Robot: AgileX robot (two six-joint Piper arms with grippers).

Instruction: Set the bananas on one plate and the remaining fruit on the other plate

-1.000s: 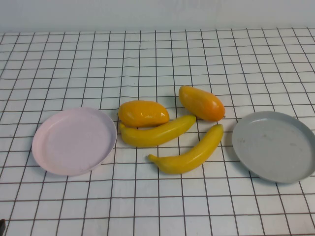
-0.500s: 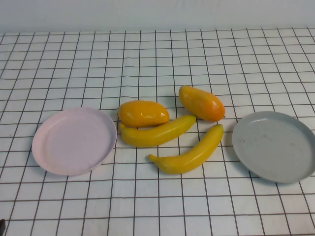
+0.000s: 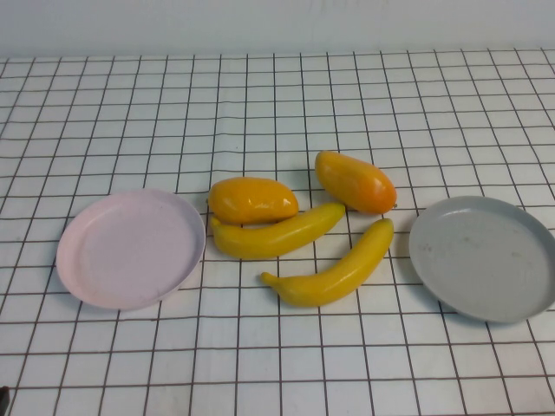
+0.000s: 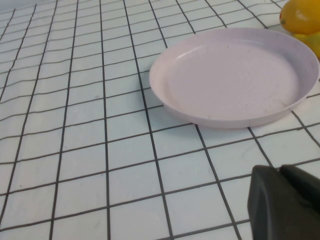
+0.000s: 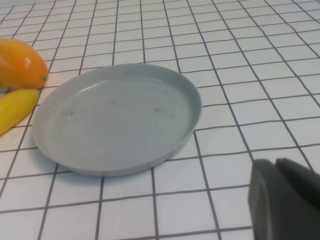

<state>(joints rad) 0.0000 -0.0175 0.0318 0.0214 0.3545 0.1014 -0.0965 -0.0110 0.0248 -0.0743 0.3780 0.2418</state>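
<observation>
Two yellow bananas (image 3: 277, 232) (image 3: 338, 267) and two orange mango-like fruits (image 3: 251, 199) (image 3: 355, 180) lie together at the table's middle. The pink plate (image 3: 130, 250) lies empty to their left and the grey plate (image 3: 483, 257) empty to their right. My left gripper (image 4: 279, 170) is shut and empty, low over the table on the near side of the pink plate (image 4: 235, 75). My right gripper (image 5: 276, 162) is shut and empty, on the near side of the grey plate (image 5: 117, 117). Only a dark sliver of my left gripper shows in the high view, at the lower left corner.
The table wears a white cloth with a black grid (image 3: 277, 104). A white wall runs along the far edge. In the right wrist view a mango (image 5: 20, 62) and a banana tip (image 5: 15, 112) lie beside the grey plate.
</observation>
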